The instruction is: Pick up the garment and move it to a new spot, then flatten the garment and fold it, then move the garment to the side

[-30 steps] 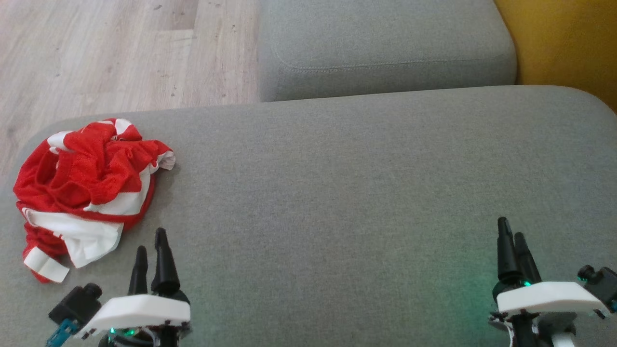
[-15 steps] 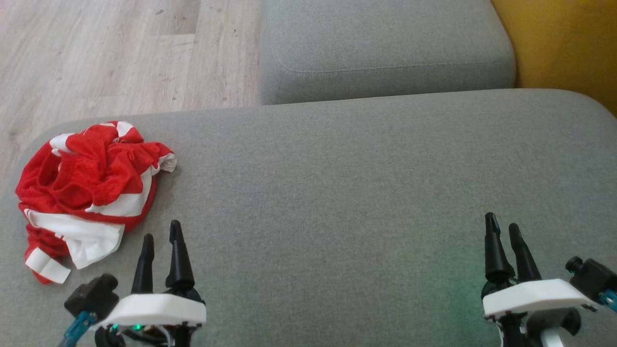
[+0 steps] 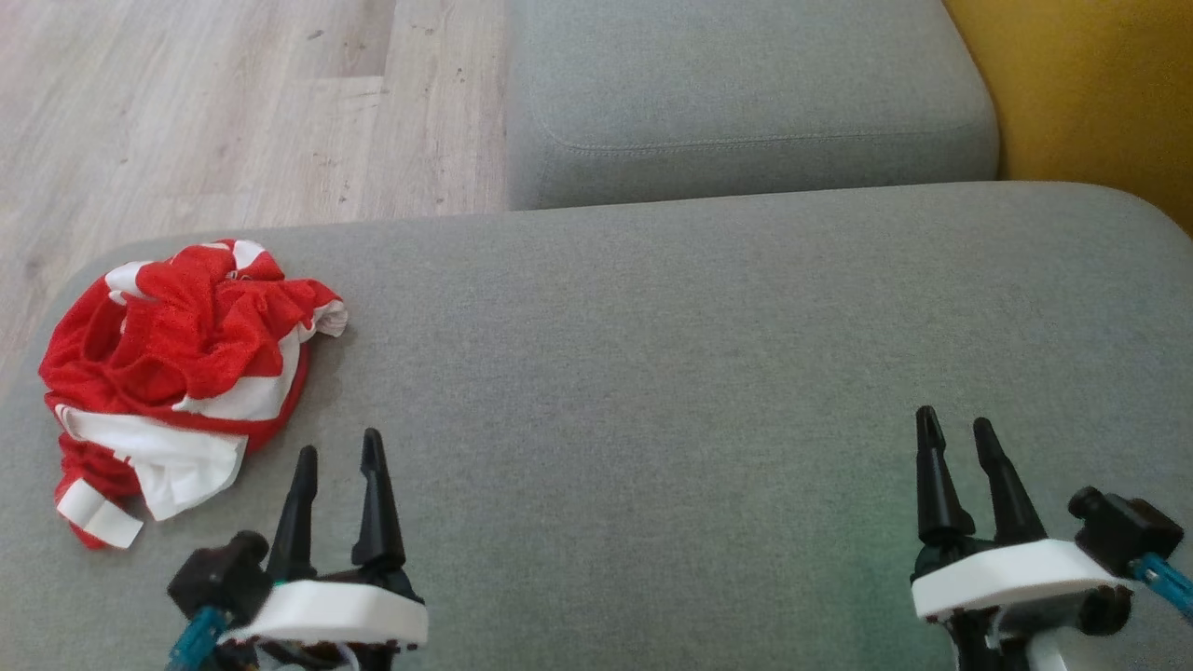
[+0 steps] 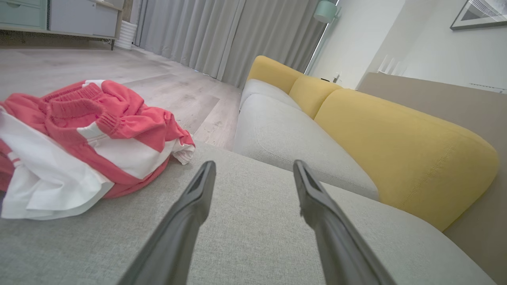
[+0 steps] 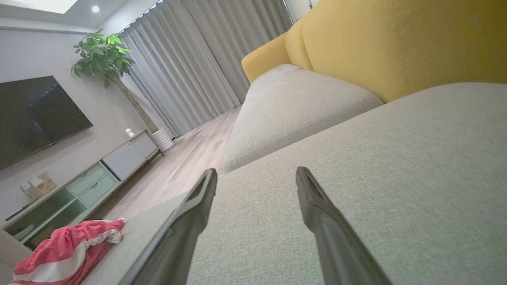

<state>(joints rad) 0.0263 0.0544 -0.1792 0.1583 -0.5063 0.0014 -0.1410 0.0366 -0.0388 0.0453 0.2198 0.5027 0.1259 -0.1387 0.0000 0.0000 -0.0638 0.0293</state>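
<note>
The crumpled garment (image 3: pixel 177 373) lay just ahead and left of the open, empty left gripper (image 3: pixel 338 445), far from the open right gripper (image 3: pixel 953 419).

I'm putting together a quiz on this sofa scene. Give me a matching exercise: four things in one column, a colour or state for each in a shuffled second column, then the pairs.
1. shorts
2. left claw
3. sofa backrest
4. seat cushion

A. yellow
B. open, holding nothing
C. crumpled, red and white
D. grey

Pairs: 1-C, 2-B, 3-A, 4-D
</note>
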